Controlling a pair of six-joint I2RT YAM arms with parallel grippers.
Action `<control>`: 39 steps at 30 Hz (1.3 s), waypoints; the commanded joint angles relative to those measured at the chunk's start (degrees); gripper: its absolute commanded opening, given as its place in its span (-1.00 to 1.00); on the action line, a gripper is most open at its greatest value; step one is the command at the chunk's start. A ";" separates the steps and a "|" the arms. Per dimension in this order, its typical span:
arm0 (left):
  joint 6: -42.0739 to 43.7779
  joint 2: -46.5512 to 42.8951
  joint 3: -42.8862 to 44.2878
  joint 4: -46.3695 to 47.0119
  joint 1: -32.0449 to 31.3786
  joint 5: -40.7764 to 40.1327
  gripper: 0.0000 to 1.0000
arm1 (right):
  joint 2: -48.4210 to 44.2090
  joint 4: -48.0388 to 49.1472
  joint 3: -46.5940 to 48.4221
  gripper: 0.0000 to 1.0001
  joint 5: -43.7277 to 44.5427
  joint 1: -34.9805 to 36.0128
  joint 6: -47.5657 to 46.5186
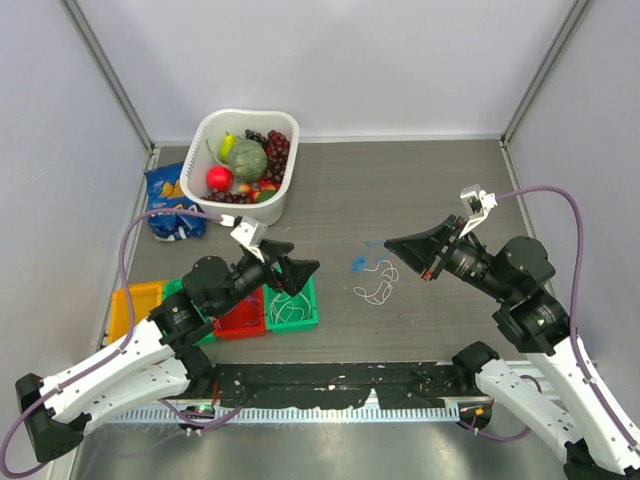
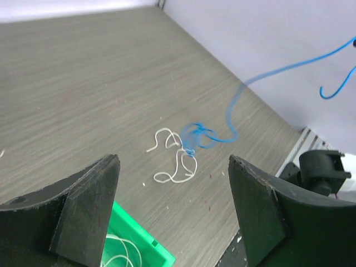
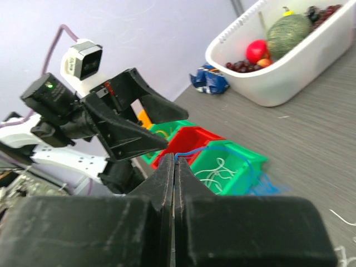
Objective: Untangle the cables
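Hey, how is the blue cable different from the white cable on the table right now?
The blue cable hangs over the table, one end pinched in the shut right gripper; the white cable lies flat, held by nothing. The blue cable has a long strand and a bunched lower end; the white cable curls in small loops. Both are thin and apart from each other.

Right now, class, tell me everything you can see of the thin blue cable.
The thin blue cable is a flexible, string-like wire. Its lower part hangs bunched over the grey wood-grain table, apart from a thin white cable; from there it rises through the air to the shut right pincer, which pinches it.
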 commanded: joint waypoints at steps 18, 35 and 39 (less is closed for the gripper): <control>0.48 7.87 -3.20 20.14 0.72 7.13 0.45 | 3.11 17.47 2.65 -0.98 -10.72 -0.10 11.11; -3.12 15.43 -2.32 29.10 1.43 20.13 0.65 | 3.99 20.02 5.99 -0.99 -10.20 -0.10 14.19; -3.39 17.01 -1.27 30.34 1.43 20.93 0.64 | 4.34 21.07 6.43 -0.99 -10.55 -0.10 15.07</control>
